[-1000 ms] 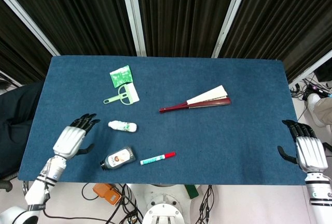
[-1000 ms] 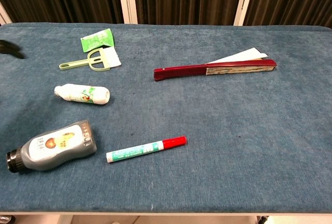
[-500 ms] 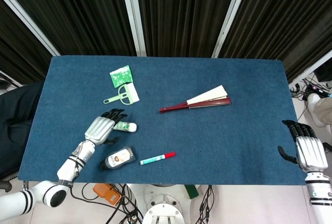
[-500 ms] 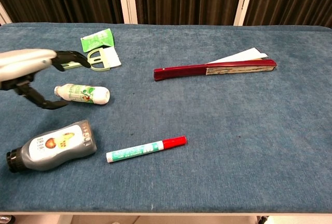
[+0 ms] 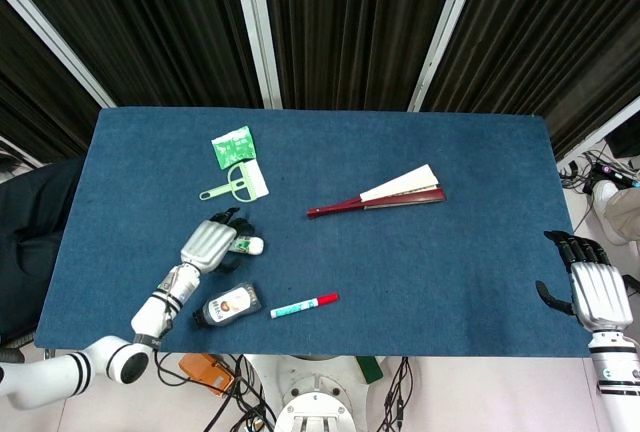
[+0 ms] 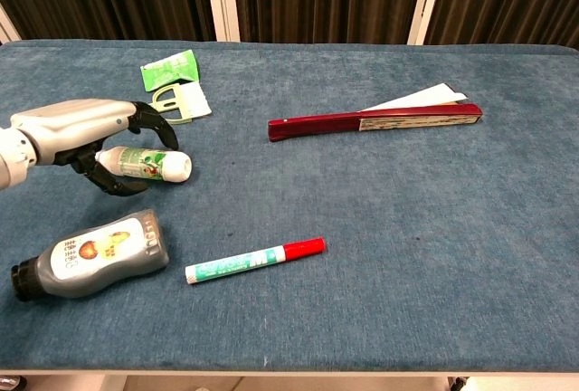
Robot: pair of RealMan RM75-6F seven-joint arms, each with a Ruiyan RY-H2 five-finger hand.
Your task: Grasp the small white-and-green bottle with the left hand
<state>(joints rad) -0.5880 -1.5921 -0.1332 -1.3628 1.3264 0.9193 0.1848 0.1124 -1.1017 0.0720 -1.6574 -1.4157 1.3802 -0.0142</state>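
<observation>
Left hand (image 6: pixel 86 133) at left of frame, fingers curled over and around the bottle (image 6: pixel 149 164), which lies on its side on the bench (image 6: pixel 407 228); firm grip cannot be told; right hand (image 5: pixel 590 287) at lower right edge, open, holding nothing; grey bottle (image 6: pixel 90 255) below.

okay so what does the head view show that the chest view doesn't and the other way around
Only the head view shows the right hand, fingers apart and holding nothing, at the table's right edge, plus the left forearm back past the front edge.

Only the chest view shows, from the side, the left hand's fingers arching over the small white-and-green bottle with the thumb below it; whether they touch it is unclear.

Both show the left hand at the bottle, the grey bottle, the marker, the folded fan, the green brush and the green packet.
</observation>
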